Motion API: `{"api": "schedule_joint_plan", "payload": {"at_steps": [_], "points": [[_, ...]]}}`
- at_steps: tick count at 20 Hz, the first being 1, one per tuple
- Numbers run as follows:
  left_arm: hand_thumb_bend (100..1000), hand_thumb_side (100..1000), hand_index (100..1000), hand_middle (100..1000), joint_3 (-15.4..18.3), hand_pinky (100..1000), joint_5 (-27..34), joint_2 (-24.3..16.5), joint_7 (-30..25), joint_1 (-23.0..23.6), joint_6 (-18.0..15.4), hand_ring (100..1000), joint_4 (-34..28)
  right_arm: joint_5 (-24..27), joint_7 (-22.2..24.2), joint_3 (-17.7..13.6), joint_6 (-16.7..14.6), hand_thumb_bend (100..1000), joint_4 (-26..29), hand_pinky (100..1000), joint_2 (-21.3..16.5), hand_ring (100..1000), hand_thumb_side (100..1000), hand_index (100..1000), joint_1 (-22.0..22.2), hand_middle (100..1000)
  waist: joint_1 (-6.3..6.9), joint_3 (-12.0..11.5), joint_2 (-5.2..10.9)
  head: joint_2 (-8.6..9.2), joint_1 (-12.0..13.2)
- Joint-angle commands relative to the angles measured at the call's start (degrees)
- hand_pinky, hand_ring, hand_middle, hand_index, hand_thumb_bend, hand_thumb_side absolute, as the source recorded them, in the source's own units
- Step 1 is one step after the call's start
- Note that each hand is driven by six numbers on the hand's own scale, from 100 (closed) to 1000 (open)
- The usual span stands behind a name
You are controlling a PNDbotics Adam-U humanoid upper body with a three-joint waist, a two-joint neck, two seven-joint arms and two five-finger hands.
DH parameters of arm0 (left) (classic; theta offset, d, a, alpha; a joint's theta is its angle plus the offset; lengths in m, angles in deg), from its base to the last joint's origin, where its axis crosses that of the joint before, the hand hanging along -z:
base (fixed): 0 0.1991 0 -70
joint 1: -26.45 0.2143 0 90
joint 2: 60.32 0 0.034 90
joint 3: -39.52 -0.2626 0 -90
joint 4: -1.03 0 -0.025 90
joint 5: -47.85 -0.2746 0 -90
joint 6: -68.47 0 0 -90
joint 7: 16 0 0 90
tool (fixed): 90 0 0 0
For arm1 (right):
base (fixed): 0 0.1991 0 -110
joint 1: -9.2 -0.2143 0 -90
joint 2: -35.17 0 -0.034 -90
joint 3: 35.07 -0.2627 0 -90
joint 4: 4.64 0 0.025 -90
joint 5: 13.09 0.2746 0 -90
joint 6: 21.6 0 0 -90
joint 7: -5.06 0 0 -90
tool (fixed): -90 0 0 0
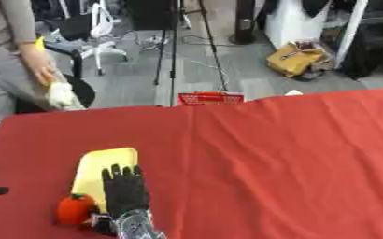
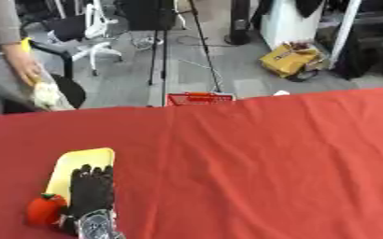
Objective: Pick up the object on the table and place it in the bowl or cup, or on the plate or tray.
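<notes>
red cloth table (image 1: 276, 154) fills the lower part of both views, creased, its far edge running slightly askew.

right hand (image 1: 125, 189), black, comes in from the near edge at the lower left. fingers (image 1: 121, 173) are straight and held close together, pointing toward the far side; the hand is flat and open, holding nothing. it lies over the near right part of the yellow tray (image 1: 96, 165), fingertips reaching well past the middle of it. cannot tell whether the palm rests on the tray or hovers just above it. silver wrist section shows at the near edge below the hand.

yellow tray: rectangular with rounded corners, long side running near to far, lying flat on the cloth at near left.

orange round object (image 1: 74, 210), with a small dark green top, sits on the cloth at the tray's near left corner, just left of the hand's wrist. it appears to touch or nearly touch the thumb side of the hand; cannot tell which. it is not on the tray.

left hand: at most its fingertips show, at the left edge of the left eye view.

beyond the far edge, a small red basket (image 1: 211, 98) on the floor.
</notes>
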State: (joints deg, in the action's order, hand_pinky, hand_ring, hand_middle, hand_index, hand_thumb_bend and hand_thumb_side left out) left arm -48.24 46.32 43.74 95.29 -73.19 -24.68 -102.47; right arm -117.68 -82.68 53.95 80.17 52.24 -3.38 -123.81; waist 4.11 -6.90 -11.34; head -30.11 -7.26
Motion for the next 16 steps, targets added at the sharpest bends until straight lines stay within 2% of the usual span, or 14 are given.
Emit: {"api": "schedule_joint_plan", "payload": {"at_steps": [1, 2, 3, 4, 7, 8, 9, 10, 11, 12, 13, 14, 16], "points": [[648, 873, 717, 763, 0.1, 522, -0.1, -0.7, -0.1, -0.4, -0.1, 805, -0.9, 4.0, -1.1, -0.4, 1.7, 430, 2.8, 876, 1.5, 801, 568, 949, -1.6, 887, -0.07, 0.1, 0.14, 0.65, 0.1], [648, 873, 716, 763, 0.1, 522, -0.1, -0.7, -0.1, -0.4, -0.1, 805, -0.9, 4.1, -2.2, -0.8, 3.0, 425, 3.7, 866, 1.5, 793, 573, 947, -1.8, 884, -0.05, 0.3, 0.23, 0.7, 0.2], [648, 873, 716, 763, 0.2, 522, -0.1, -0.7, -0.1, -0.4, -0.1, 805, -0.9, 4.5, -3.4, -1.0, 4.1, 263, 4.4, 860, 1.5, 787, 613, 944, -1.8, 883, -0.04, 0.4, 0.28, 0.72, 0.3], [648, 873, 716, 763, 0.3, 522, -0.2, -0.7, -0.1, -0.3, -0.1, 805, -0.8, 5.1, -4.6, -1.1, 4.8, 418, 4.9, 854, 1.5, 782, 576, 942, -2.0, 876, -0.03, 0.7, 0.36, 0.71, 0.4], [648, 873, 716, 762, 0.5, 522, -0.2, -0.8, 0.1, 0.0, -0.1, 805, -0.8, 8.5, -6.9, -0.4, 4.5, 425, 5.5, 832, 0.2, 768, 579, 933, -3.4, 864, -0.05, 1.3, 0.56, 0.6, 0.8], [648, 872, 716, 762, 0.5, 523, -0.2, -0.8, 0.2, 0.1, -0.1, 805, -0.8, 10.7, -8.0, 0.3, 3.3, 421, 6.0, 781, -0.8, 730, 584, 905, -4.5, 831, -0.08, 1.6, 0.65, 0.55, 0.9], [648, 872, 716, 762, 0.5, 523, -0.2, -0.7, 0.2, 0.1, -0.2, 805, -0.8, 13.5, -9.3, 0.8, 1.7, 421, 6.4, 781, -2.0, 730, 584, 905, -5.4, 831, -0.12, 1.7, 0.68, 0.54, 1.0], [649, 872, 716, 762, 0.5, 523, -0.3, -0.6, 0.2, 0.1, -0.3, 805, -0.8, 16.4, -10.8, 1.8, -0.8, 386, 7.2, 730, -3.5, 690, 601, 878, -6.7, 791, -0.16, 1.9, 0.74, 0.44, 1.1], [649, 872, 716, 762, 0.6, 523, -0.3, -0.6, 0.3, 0.1, -0.3, 805, -0.9, 19.9, -12.5, 2.6, -4.0, 386, 8.0, 730, -5.1, 690, 601, 878, -7.5, 791, -0.19, 2.0, 0.75, 0.39, 1.3], [650, 871, 716, 762, 0.7, 523, -0.3, -0.6, 0.4, 0.2, -0.3, 805, -0.9, 23.1, -14.3, 3.5, -7.2, 321, 9.2, 690, -7.2, 659, 624, 848, -8.5, 755, -0.24, 2.3, 0.81, 0.19, 1.6], [650, 871, 716, 762, 0.8, 523, -0.3, -0.7, 0.6, 0.4, -0.4, 805, -0.8, 26.7, -16.2, 4.3, -10.4, 321, 11.0, 690, -9.8, 659, 624, 848, -9.3, 755, -0.28, 2.6, 0.82, 0.03, 1.9], [651, 871, 716, 763, 1.0, 522, -0.3, -0.7, 0.7, 0.5, -0.4, 806, -0.8, 30.1, -17.9, 4.8, -12.7, 263, 12.7, 669, -12.4, 642, 632, 829, -9.8, 735, -0.3, 3.0, 0.86, -0.15, 2.2], [651, 871, 716, 764, 1.2, 522, -0.3, -0.8, 1.1, 0.7, -0.5, 807, -0.8, 36.6, -20.3, 5.5, -15.5, 257, 16.3, 667, -17.2, 643, 636, 827, -10.0, 735, -0.32, 3.9, 0.93, -0.39, 2.7]]}}
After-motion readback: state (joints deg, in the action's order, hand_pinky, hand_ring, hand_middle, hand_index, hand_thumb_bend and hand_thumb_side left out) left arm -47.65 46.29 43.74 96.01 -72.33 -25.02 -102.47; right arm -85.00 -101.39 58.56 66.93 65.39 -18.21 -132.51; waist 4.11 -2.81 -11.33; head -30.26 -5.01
